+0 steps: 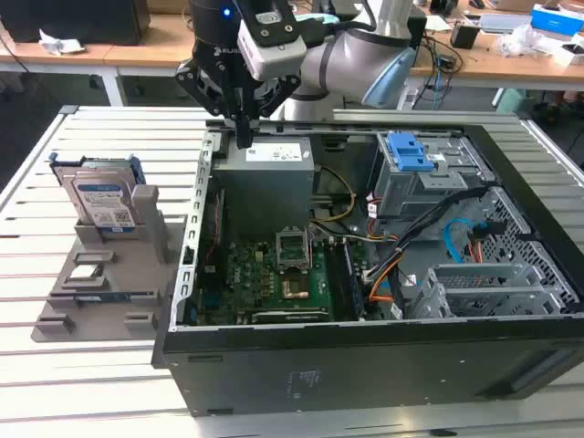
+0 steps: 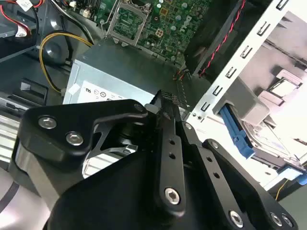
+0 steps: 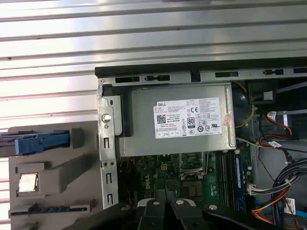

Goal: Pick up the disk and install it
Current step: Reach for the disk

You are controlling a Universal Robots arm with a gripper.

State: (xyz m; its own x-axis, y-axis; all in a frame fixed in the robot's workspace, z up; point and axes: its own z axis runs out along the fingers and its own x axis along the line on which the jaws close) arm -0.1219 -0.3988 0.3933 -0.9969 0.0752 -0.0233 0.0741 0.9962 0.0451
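Jaws: narrow, empty, over case (image 1: 365,374)
Disk (image 1: 102,203): upright in stand (image 1: 148,208)
Risk: unopened jaws could knock it over

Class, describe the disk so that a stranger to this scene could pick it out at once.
Find the open computer case; to the exterior view's left of it sits a grey holder. The disk stands on edge in it: silver, white-and-blue label, blue frame, unlike the small flat parts.
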